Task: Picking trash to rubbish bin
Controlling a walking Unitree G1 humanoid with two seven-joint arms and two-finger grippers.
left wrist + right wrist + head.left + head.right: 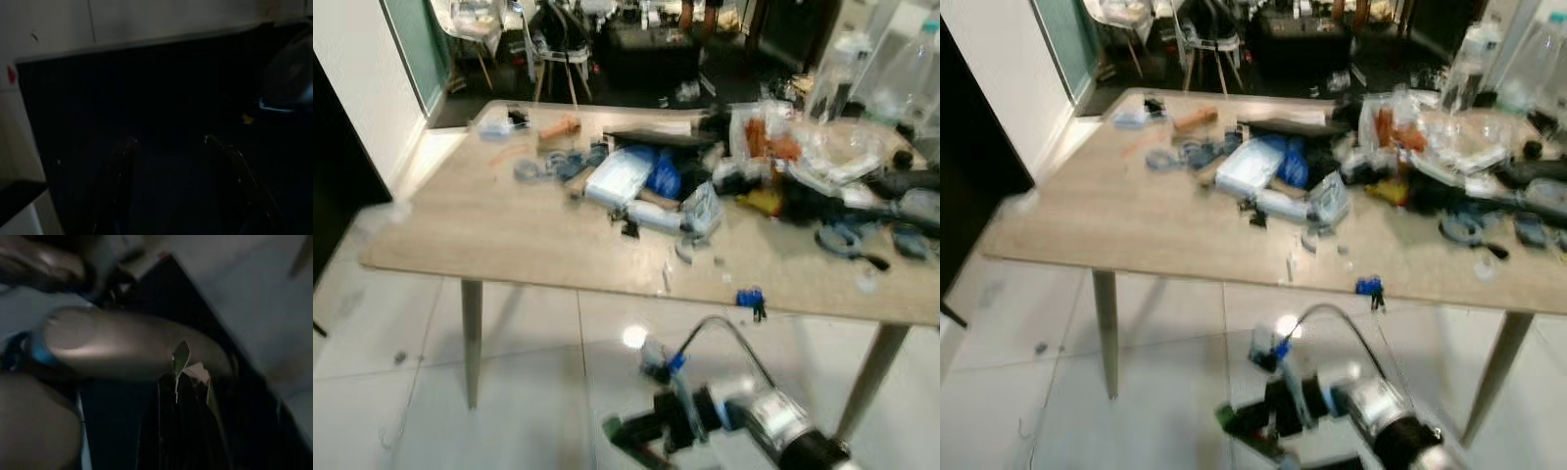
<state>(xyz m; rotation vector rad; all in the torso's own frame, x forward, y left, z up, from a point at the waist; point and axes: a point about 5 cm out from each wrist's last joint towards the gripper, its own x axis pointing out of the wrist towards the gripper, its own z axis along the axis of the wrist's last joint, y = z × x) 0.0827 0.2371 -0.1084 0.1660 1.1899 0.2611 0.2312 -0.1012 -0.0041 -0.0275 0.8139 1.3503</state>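
The left gripper (171, 191) hangs in deep shade; its jaws stand apart with nothing between them. On the table (489, 235), a white packet (619, 178) lies mid-clutter beside a blue bag (663, 174), with more wrappers to the right. Below the table edge, the right gripper (188, 374) is closed on a scrap (188, 363), pale with a green tip (probably paper or film). It should be light, limp and easily torn, so pinching at a fold seems safest.
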